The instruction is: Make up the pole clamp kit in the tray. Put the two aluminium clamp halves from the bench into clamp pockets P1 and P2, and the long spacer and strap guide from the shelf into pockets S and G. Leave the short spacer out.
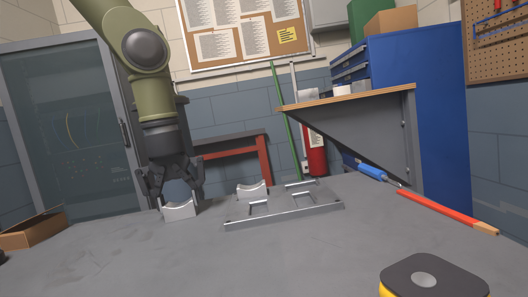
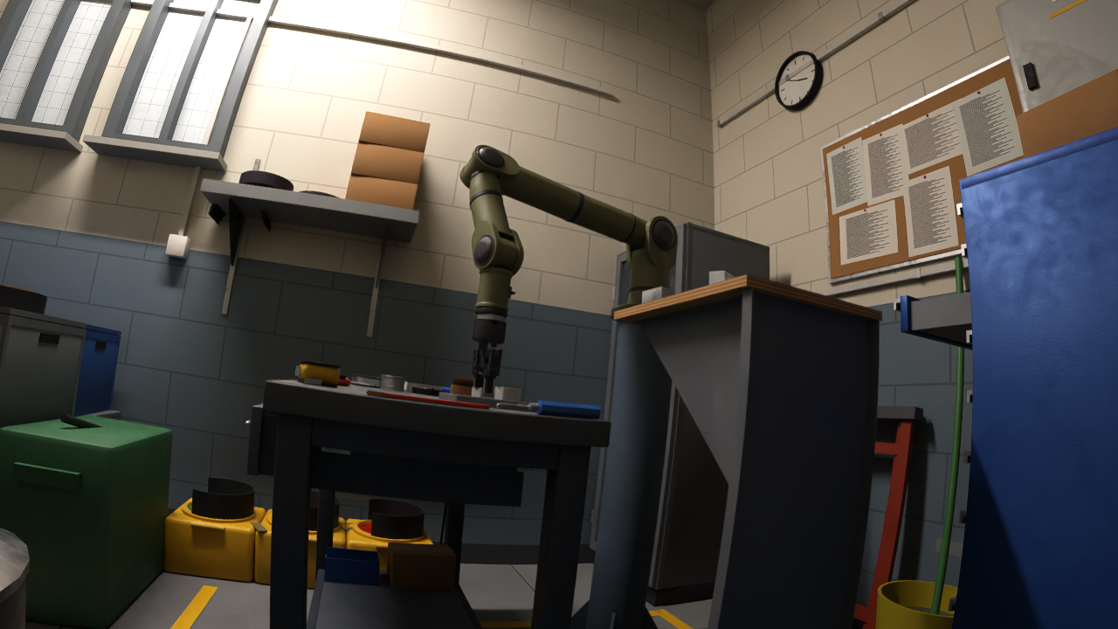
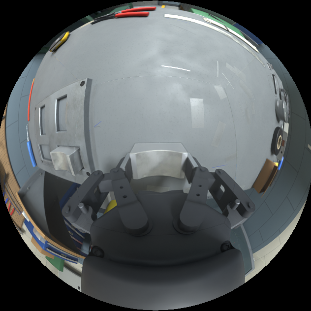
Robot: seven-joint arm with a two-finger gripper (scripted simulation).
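Note:
On the grey bench a metal tray (image 1: 282, 205) lies flat with one aluminium clamp half (image 1: 252, 189) seated in its far-left pocket, and its other pockets stand empty. Left of the tray the second clamp half (image 1: 180, 210) rests on the bench top, saddle upward. My gripper (image 1: 177, 201) straddles this clamp half (image 3: 156, 166) and is closed on its two ends. On the wooden shelf (image 1: 345, 96) to the right stand three small pale blocks (image 1: 341, 89), too small to tell apart.
The steel shelf bracket (image 1: 369, 133) juts over the bench just right of the tray. A blue-handled screwdriver (image 1: 373, 173) and a red bar (image 1: 445, 211) lie along the right edge. A yellow-and-black box (image 1: 434, 277) sits near the front, an open cardboard box (image 1: 31, 229) at far left.

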